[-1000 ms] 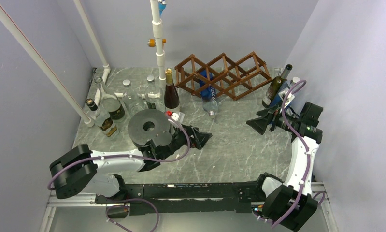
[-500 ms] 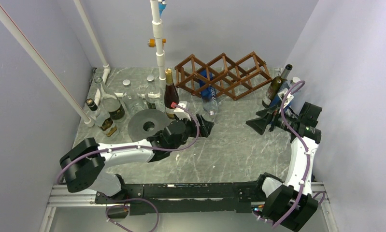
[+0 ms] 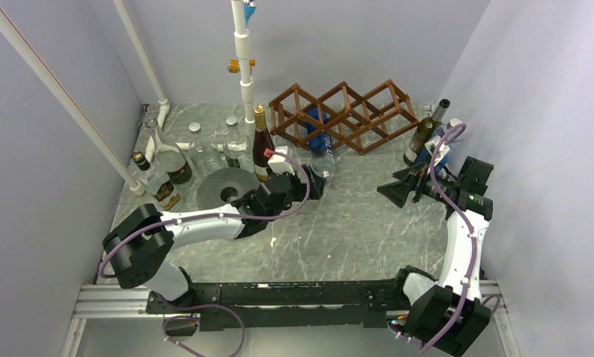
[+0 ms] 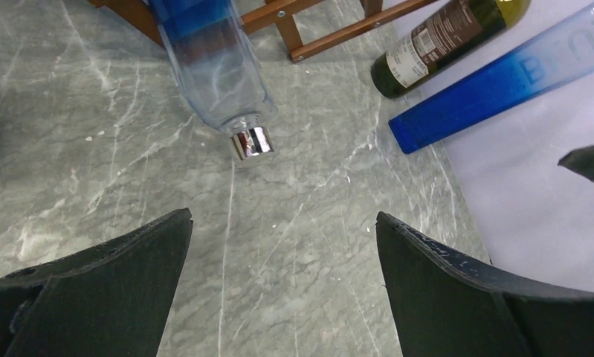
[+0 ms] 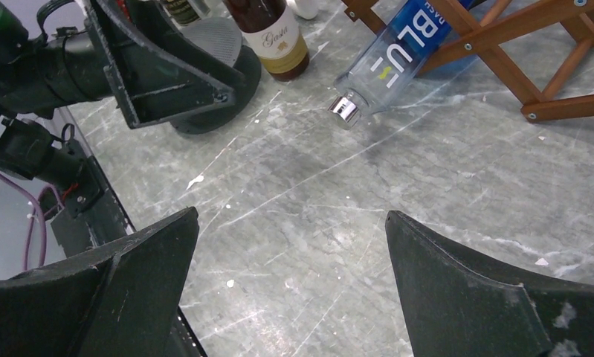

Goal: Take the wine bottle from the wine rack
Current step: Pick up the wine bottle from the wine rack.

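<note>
The brown lattice wine rack (image 3: pixel 343 113) stands at the back of the table. The wine bottle (image 3: pixel 320 143), clear and blue with a silver cap (image 4: pixel 250 142), lies slanted in a lower left cell, its neck resting down toward the table. The left wrist view shows it (image 4: pixel 212 67) just ahead, and the right wrist view shows it (image 5: pixel 395 53) too. My left gripper (image 3: pixel 316 186) is open, low over the table, a short way in front of the cap with nothing between its fingers (image 4: pixel 284 216). My right gripper (image 3: pixel 392 191) hangs open and empty to the right (image 5: pixel 292 213).
A dark labelled bottle (image 3: pixel 262 141) stands left of the rack beside a grey disc (image 3: pixel 221 190). Several glass bottles (image 3: pixel 167 167) crowd the back left. A green bottle (image 3: pixel 424 132) and a blue one (image 4: pixel 502 85) lean at the right wall. A white pipe (image 3: pixel 243 67) rises behind.
My left arm has moved forward from beside the grey disc, bringing its open gripper close to the bottle's cap. The right arm has barely moved.
</note>
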Controlling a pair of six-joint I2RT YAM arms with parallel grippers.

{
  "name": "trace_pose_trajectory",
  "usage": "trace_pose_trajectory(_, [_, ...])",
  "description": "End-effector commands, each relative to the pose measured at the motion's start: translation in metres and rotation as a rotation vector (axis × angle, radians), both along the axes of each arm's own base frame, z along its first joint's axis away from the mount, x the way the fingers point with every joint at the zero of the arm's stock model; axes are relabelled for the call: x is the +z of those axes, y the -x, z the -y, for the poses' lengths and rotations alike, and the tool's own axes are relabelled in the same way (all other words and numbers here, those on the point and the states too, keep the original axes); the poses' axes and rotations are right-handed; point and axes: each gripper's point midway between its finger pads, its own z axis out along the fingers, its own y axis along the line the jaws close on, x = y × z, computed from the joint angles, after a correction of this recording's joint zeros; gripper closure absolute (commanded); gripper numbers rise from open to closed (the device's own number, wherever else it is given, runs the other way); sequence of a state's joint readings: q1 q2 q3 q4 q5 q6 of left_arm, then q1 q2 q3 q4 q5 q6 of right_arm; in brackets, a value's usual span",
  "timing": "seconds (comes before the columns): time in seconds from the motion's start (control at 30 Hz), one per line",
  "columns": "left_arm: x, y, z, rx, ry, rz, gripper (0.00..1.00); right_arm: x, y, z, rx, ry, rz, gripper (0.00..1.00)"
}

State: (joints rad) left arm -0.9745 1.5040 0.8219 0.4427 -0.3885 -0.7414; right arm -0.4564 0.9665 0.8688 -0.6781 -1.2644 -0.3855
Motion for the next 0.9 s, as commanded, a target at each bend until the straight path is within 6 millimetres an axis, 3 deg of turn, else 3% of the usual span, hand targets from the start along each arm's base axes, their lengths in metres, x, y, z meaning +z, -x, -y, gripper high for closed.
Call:
trace_pose_trajectory(0.0, [0.009,-0.014,0.003,0.016,0.072,-0.030,0.01,0.005,-0.003,0.000,0.010,0.028,0.058,0.00])
trace_pose_trajectory(0.27, [-0.010,-0.027,0.003,0.065,0.076,-0.156,0.01,0.003,-0.005,-0.001,0.014,0.035,0.052,0.00])
trace_pose_trajectory(0.87, [-0.033,-0.077,0.020,0.192,-0.026,-0.287,0.01,0.001,-0.005,-0.004,0.023,0.059,0.048,0.00])
